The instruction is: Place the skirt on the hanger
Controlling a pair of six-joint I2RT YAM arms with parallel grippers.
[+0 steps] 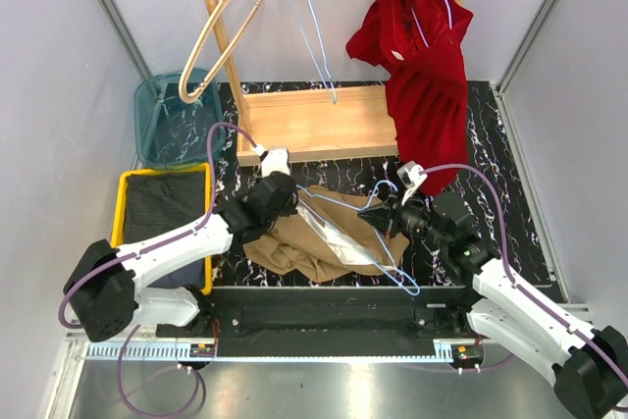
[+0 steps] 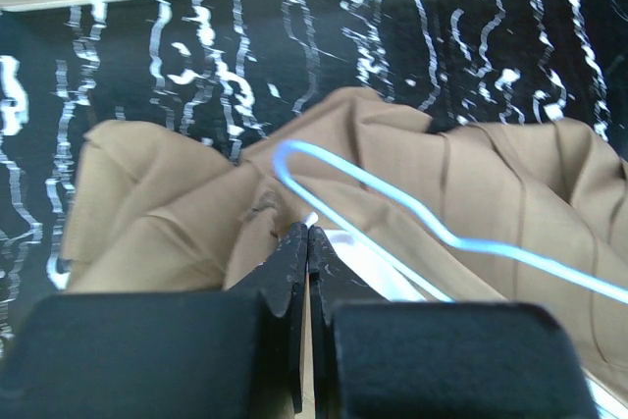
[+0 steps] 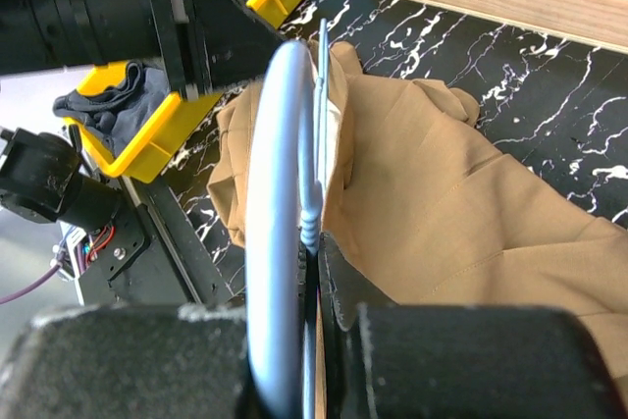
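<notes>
Skirt [image 1: 294, 247] lying crumpled on the table [image 1: 491, 125] under the wire hanger [image 1: 358, 218], which is clamped by the right gripper [image 3: 316, 242]; the left gripper [image 2: 308, 237] is pressed together at a fold, and cloth should be confirmed caught before being drawn over the wire.
</notes>
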